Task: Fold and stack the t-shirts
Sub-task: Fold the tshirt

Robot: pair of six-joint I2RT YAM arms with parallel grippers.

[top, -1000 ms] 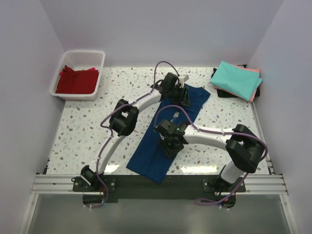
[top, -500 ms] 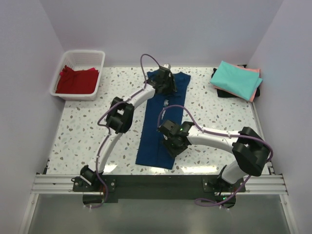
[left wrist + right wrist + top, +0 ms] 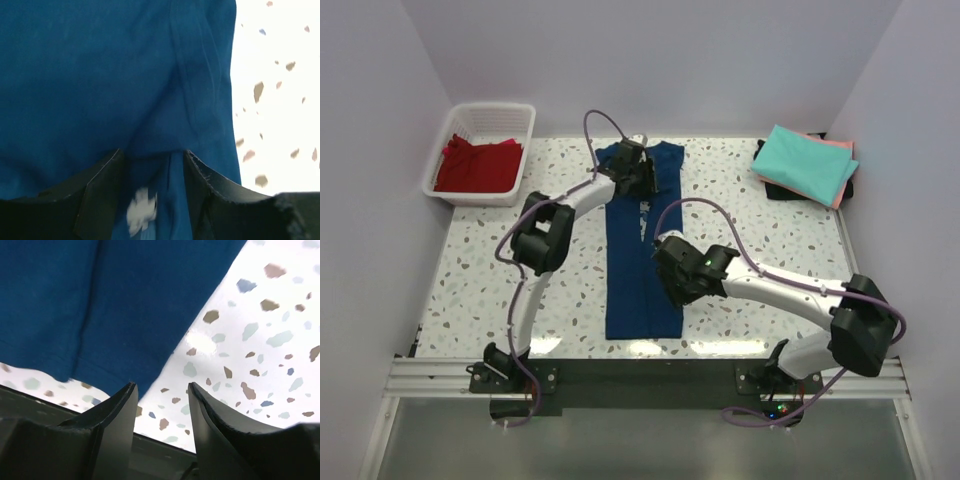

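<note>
- Cloth lies straight and narrow: the navy t-shirt [image 3: 628, 270], sides folded in, runs far to near down the middle of the table [image 3: 490, 270], likely ready for its cross fold.
- The left gripper [image 3: 153, 152] sits over the far end, jaws apart, pinching nothing.
- The right gripper [image 3: 162, 390] hovers at the near right corner, jaws parted and empty, bare table between them.
- The teal t-shirt [image 3: 805, 165] tops the far-right pile, its likely destination.
</note>
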